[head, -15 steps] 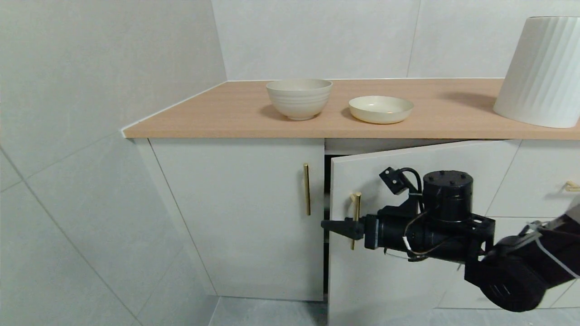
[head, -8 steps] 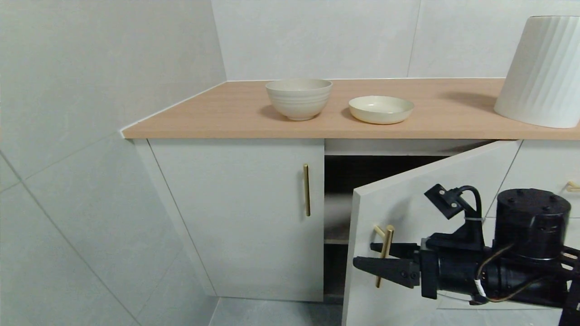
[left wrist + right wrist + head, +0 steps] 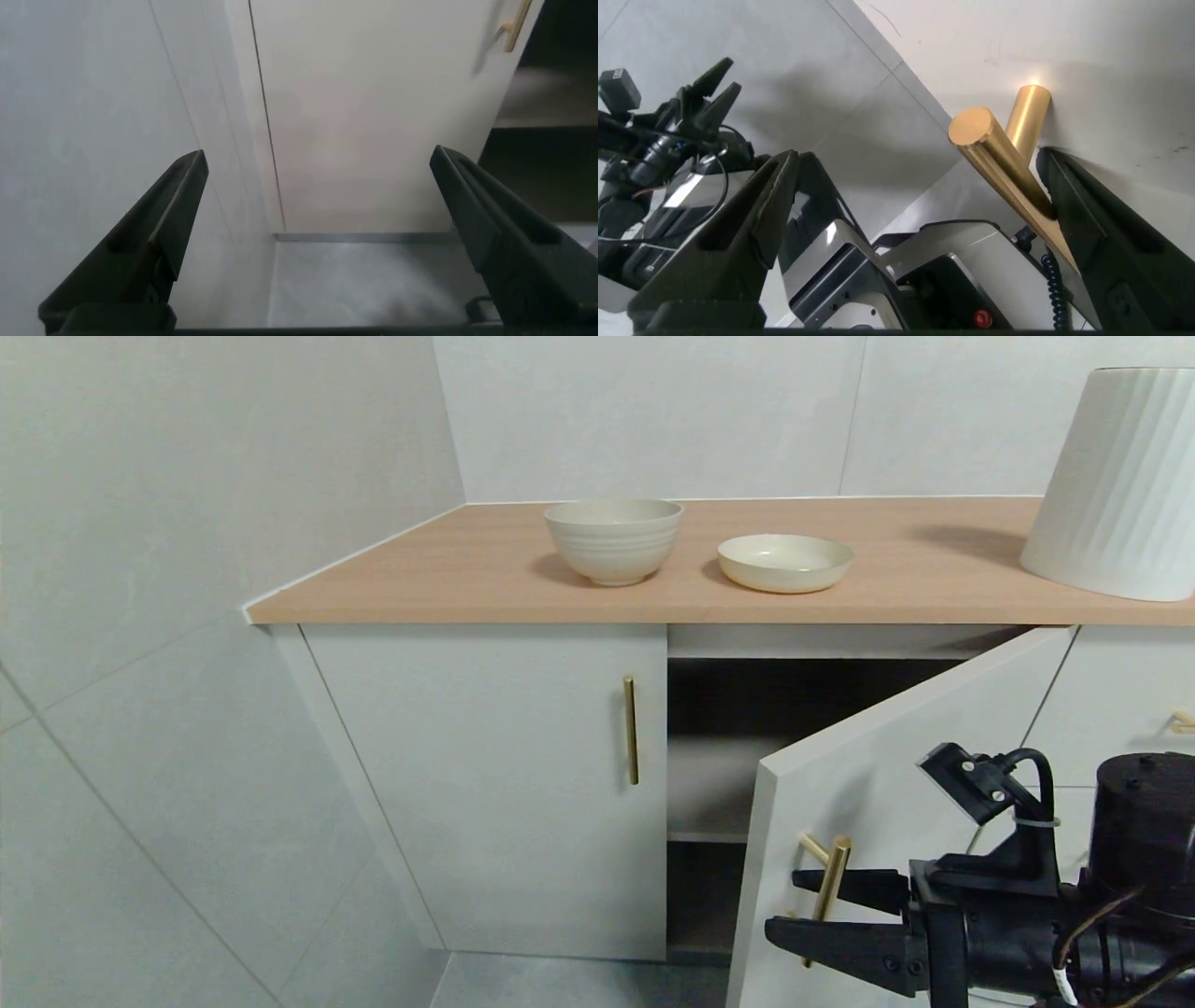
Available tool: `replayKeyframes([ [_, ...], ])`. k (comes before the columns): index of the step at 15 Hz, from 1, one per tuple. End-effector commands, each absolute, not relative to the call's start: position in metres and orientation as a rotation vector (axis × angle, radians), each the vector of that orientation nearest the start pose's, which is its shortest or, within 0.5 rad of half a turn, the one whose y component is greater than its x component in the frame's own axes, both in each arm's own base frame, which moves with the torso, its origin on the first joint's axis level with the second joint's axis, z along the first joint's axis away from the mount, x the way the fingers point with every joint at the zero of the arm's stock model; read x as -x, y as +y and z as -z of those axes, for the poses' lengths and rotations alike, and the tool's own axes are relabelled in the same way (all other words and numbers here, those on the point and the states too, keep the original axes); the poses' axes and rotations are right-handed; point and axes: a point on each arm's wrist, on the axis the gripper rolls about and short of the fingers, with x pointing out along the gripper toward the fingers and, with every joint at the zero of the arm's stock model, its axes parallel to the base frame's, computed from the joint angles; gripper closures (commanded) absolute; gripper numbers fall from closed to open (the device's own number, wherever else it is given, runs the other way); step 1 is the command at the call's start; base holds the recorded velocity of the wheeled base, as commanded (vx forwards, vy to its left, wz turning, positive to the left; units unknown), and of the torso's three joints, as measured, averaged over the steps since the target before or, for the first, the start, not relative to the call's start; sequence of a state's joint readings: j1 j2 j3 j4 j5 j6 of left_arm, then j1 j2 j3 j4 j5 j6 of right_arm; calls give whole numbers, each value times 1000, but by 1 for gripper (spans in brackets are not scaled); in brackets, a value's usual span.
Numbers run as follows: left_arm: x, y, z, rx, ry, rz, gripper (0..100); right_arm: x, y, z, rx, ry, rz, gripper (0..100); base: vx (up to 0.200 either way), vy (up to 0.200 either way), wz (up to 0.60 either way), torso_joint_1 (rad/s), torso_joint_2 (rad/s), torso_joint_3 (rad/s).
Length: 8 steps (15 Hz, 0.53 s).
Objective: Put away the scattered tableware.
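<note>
Soft light comes from the right: the ribbed cream bowl (image 3: 614, 539) and shallow cream dish (image 3: 784, 561) throw faint shadows leftward on the wooden countertop (image 3: 448, 581). The open cupboard interior (image 3: 747, 695) is dark; the brass handle (image 3: 1001, 164) glints.

No legible txt, labels, nos. or signs on anything.

I counted two bowls, one deep bowl (image 3: 614, 539) and one shallow bowl (image 3: 784, 561). One ribbed white container (image 3: 1116, 485) stood at upper right. There were two cabinet doors, a closed door (image 3: 485, 784) and an open door (image 3: 868, 784), and three brass handles: left handle (image 3: 631, 730), middle handle (image 3: 829, 887), right-edge handle (image 3: 1184, 719).
</note>
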<state>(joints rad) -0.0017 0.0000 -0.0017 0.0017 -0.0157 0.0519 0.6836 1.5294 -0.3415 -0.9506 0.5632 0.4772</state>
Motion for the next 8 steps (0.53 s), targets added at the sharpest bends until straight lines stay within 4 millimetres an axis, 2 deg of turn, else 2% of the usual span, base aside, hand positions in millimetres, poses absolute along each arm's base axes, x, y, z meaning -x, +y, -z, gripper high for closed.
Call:
replayKeyframes([
  [1,24,-1,-79,-72,-20,32,0,-160,147,-143,-397,546,-1167,0,0,0,0,0,0,0],
  [2,29,-2,-96,-80,-81,80,0,-160,147,-143,-397,546,-1167,0,0,0,0,0,0,0],
  [3,34,-4,-122,-79,-110,173,0,-160,147,-143,-397,546,-1167,0,0,0,0,0,0,0],
  [5,28,-6,-177,-53,-57,306,0,-160,147,-143,-397,546,-1167,0,0,0,0,0,0,0],
  [6,15,-8,-199,-42,-12,370,0,-160,147,-143,-396,547,-1168,0,0,0,0,0,0,0],
  [7,5,-9,-210,-36,17,402,0,-160,147,-143,-396,547,-1168,0,0,0,0,0,0,0],
  [8,-25,-10,-228,-10,107,480,0,-160,147,-143,-396,545,-1169,0,0,0,0,0,0,0],
])
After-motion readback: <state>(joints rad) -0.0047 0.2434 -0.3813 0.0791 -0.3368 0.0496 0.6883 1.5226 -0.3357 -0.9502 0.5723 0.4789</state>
